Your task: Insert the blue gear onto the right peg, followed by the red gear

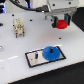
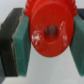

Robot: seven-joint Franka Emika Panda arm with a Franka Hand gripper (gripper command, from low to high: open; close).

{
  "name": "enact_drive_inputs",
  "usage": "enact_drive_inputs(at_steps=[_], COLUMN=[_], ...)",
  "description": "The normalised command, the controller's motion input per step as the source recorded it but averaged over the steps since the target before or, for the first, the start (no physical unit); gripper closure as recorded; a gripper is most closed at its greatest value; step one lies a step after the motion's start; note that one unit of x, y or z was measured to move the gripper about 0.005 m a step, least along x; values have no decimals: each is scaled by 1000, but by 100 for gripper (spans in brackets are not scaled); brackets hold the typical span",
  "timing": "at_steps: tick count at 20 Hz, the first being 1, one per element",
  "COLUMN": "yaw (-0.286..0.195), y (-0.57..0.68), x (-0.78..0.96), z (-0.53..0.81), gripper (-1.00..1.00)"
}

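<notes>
- Gripper [image 1: 61,22] closed on red gear [image 1: 61,23], held above the table [image 1: 15,55]; pads [image 2: 20,42] press both sides.
- Blue gear [image 1: 50,53] sits on base plate [image 1: 35,58] (peg visible).
- Beige block [image 1: 18,27] stands well apart.
- Arm top cut off, image blurry.

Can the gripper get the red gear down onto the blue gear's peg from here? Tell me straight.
Probably yes. The gripper is shut on the red gear and hangs above the table. The blue gear sits on the black-edged silver base plate, and nothing visible stands between them.
</notes>
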Motion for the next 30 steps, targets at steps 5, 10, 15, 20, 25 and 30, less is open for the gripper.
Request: enact_drive_inputs(at_steps=[5,10,15,20,25,30], yaw=[0,0,0,0,0,0], y=[-306,-266,-186,-107,-139,-58], x=[692,749,764,660,407,176], z=[247,206,148,42,-14,-121], gripper=[100,100,100,100,100,100])
